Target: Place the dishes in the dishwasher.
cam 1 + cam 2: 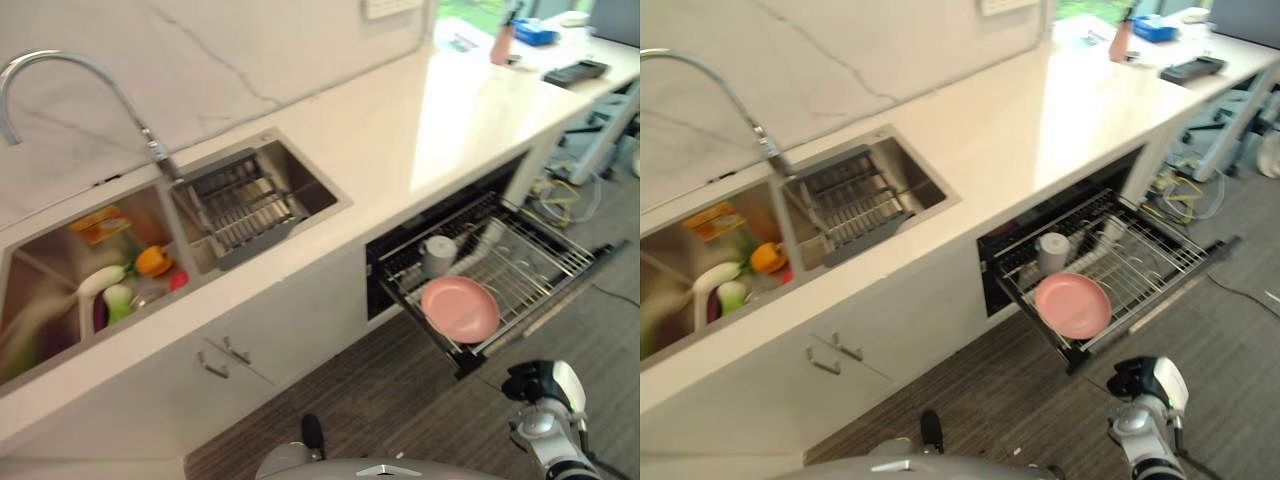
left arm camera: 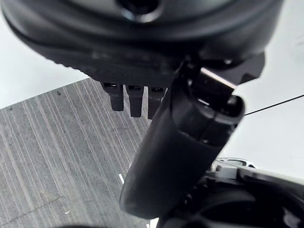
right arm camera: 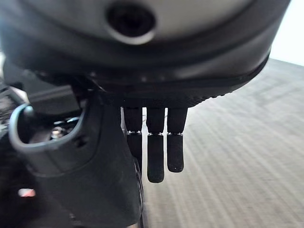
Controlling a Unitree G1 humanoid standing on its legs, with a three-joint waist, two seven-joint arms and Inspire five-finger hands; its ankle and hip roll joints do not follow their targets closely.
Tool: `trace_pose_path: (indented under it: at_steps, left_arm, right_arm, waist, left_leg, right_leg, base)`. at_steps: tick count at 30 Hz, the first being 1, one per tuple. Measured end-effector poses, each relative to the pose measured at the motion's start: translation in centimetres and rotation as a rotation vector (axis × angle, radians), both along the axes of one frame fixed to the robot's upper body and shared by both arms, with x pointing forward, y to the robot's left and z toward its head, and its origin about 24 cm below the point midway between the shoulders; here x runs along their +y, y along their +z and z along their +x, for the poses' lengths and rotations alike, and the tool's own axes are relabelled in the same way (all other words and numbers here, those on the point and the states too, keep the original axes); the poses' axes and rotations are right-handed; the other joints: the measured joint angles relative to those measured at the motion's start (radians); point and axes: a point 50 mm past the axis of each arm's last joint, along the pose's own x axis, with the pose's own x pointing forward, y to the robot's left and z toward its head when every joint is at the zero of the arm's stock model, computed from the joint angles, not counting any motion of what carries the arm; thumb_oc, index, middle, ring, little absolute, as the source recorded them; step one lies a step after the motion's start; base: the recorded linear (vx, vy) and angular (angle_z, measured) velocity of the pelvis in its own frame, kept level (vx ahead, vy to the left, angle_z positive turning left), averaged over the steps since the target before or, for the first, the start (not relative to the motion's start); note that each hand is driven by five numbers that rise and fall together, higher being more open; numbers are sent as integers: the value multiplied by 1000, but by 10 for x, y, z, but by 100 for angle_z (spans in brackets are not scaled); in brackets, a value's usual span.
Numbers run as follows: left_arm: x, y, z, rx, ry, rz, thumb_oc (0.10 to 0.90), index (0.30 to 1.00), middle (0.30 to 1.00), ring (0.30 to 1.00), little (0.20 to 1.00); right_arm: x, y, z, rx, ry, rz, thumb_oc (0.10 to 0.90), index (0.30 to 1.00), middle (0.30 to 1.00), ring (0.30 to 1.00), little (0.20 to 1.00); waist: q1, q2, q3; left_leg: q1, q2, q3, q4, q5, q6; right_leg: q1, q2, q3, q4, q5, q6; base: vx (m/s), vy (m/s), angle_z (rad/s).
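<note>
White stone counter (image 1: 420, 120) runs across your head views, with a double sink (image 1: 325, 205) sunk into it at your left and a curved tap (image 1: 75, 70) over it. You have a metal drying rack (image 1: 240, 205) in the near basin; the far basin holds an orange item (image 1: 153, 260), a pale green one (image 1: 118, 300) and other bits too blurred to name. Below the counter, the dishwasher rack (image 1: 540, 265) is pulled out over the striped grey floor (image 1: 400, 390). A pink plate (image 1: 460, 309) lies flat at its near end, a grey cup (image 1: 438, 255) just behind it. Your left hand (image 2: 137, 102) hangs over the floor, fingers straight, holding nothing. Your right hand (image 3: 156, 152) hangs likewise, fingers curled nearly shut and empty.
</note>
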Motion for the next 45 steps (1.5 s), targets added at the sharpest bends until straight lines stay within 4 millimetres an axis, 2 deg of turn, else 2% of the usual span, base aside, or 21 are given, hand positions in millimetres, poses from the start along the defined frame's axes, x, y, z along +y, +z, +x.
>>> trace_pose_path:
  at_steps: [2,6,9,13,17,25,26,27,28,31,33,34,35,37,39,40,41,42,43,44,45]
  left_arm:
    - [0,0,1,-5,-4,-2,800,900,900,900,900]
    - [3,6,18,-83,-88,-26,800,900,900,900,900]
    - [8,5,15,-58,-100,-26,800,900,900,900,900]
    - [10,4,7,-29,-110,-36,800,900,900,900,900]
    - [9,4,16,-53,-119,-46,800,900,900,900,900]
    - [7,13,58,-200,-150,-46,800,900,900,900,900]
    - [8,15,63,-218,-158,-37,800,900,900,900,900]
    - [9,15,63,-217,-155,-34,800,900,900,900,900]
    - [10,16,65,-221,-142,-29,800,900,900,900,900]
    - [12,17,67,-226,-129,-27,800,900,900,900,900]
    - [15,17,62,-222,-85,-28,800,900,900,900,900]
    - [15,17,63,-224,-84,-27,800,900,900,900,900]
    - [16,17,62,-215,-70,-8,800,900,900,900,900]
    - [22,15,47,-186,-23,4,800,900,900,900,900]
    - [33,12,42,-143,30,41,800,900,900,900,900]
    - [36,11,40,-128,48,50,800,900,900,900,900]
    - [41,10,38,-99,55,66,800,900,900,900,900]
    - [43,10,43,-89,68,72,800,900,900,900,900]
    - [39,6,41,-66,113,58,800,900,900,900,900]
    - [29,2,33,-23,143,32,800,900,900,900,900]
    - [27,2,32,-15,137,32,800,900,900,900,900]
  right_arm:
    - [-3,0,-1,10,-7,-7,400,300,300,300,300]
    - [-71,36,-9,260,143,-254,400,300,300,300,300]
    - [-75,56,13,256,222,-319,400,300,300,300,300]
    - [-67,76,46,210,331,-386,400,300,300,300,300]
    - [-37,103,94,94,495,-447,400,300,300,300,300]
    - [12,97,115,-7,659,-387,400,300,300,300,300]
    - [24,94,117,-32,686,-362,565,547,547,547,547]
    - [31,92,117,-49,707,-345,667,700,700,700,700]
    - [41,85,113,-77,730,-311,800,900,900,900,900]
    - [66,57,98,-77,745,-188,800,900,900,900,900]
    - [94,13,67,-9,701,-1,800,900,900,900,900]
    - [95,9,63,5,699,11,800,900,900,900,900]
    - [106,-29,16,108,617,154,800,900,900,900,900]
    - [115,-46,-8,179,571,232,800,900,900,900,900]
    - [106,-79,-76,369,338,375,800,900,900,900,900]
    - [101,-81,-82,340,219,434,800,900,900,900,900]
    - [101,-80,-82,313,182,451,800,900,900,900,900]
    - [98,-81,-84,321,172,443,800,900,900,900,900]
    - [91,-80,-85,328,169,425,800,900,900,900,900]
    - [70,-75,-87,351,159,366,800,900,900,900,900]
    - [62,-76,-96,393,150,344,800,900,900,900,900]
  waist:
    - [2,-1,1]
    - [70,39,8]
    - [79,54,17]
    - [98,58,20]
    - [119,58,20]
    - [131,20,56]
    - [134,17,64]
    - [134,14,67]
    - [144,11,70]
    - [146,1,76]
    - [143,-22,90]
    - [143,-26,92]
    - [121,-37,99]
    - [111,-34,97]
    - [63,-87,102]
    - [46,-96,103]
    - [26,-126,92]
    - [11,-156,95]
    - [-4,-147,96]
    - [-29,-117,104]
    - [-26,-87,86]
  left_leg:
    - [-1,-1,-5,0,1,1]
    - [-94,-54,-106,-1,23,28]
    - [-126,-69,-115,-1,11,40]
    - [-137,-87,-118,-1,15,42]
    - [-181,-96,-127,4,45,57]
    - [-213,-107,-141,5,48,67]
    - [-214,-105,-132,5,47,68]
    - [-214,-103,-124,5,46,68]
    - [-214,-101,-117,5,43,66]
    - [-208,-100,-110,5,40,68]
    - [-179,-89,-74,5,24,70]
    - [-176,-88,-72,5,23,70]
    - [-144,-76,-64,5,3,71]
    - [-112,-64,-62,-1,-3,75]
    - [-80,-57,-61,-1,-57,68]
    - [-80,-49,-62,-2,-64,60]
    - [-81,-45,-45,-1,-102,17]
    - [-85,-64,-21,83,-120,82]
    - [-99,-61,-7,245,-195,137]
    - [-89,-51,-27,319,-263,122]
    - [-72,-48,-47,277,-262,121]
  right_leg:
    - [1,0,-5,0,0,0]
    - [20,-11,-175,0,-1,16]
    - [15,-13,-227,0,2,17]
    - [11,-28,-241,0,6,26]
    - [-21,-35,-250,0,12,36]
    - [-50,-46,-229,1,10,33]
    - [-55,-47,-219,1,9,31]
    - [-61,-49,-209,1,9,31]
    - [-69,-51,-198,3,8,30]
    - [-72,-56,-188,10,8,29]
    - [-79,-70,-152,46,6,22]
    - [-82,-71,-150,50,6,22]
    - [-90,-82,-139,119,6,23]
    - [-86,-90,-106,169,4,20]
    - [-88,-99,-84,230,7,18]
    - [-99,-98,-84,253,11,14]
    - [-122,-110,-89,271,19,3]
    - [-143,-146,-65,322,5,19]
    - [-146,-168,-25,404,-17,32]
    - [-195,-183,144,598,5,14]
    - [-266,-167,243,694,74,1]
  base:
    - [-44,40,39]
    - [-29,42,105]
    - [47,75,57]
    - [37,76,16]
    - [33,79,11]
    - [34,45,5]
    - [33,7,-17]
    - [33,-4,-26]
    - [27,0,-20]
    - [38,16,-10]
    - [42,13,-34]
    - [45,15,-39]
    - [52,24,-23]
    - [58,37,-39]
    - [62,89,-26]
    - [84,183,1]
    - [40,266,-15]
    - [38,263,-13]
    - [-30,172,14]
    - [4,40,31]
    - [26,8,49]
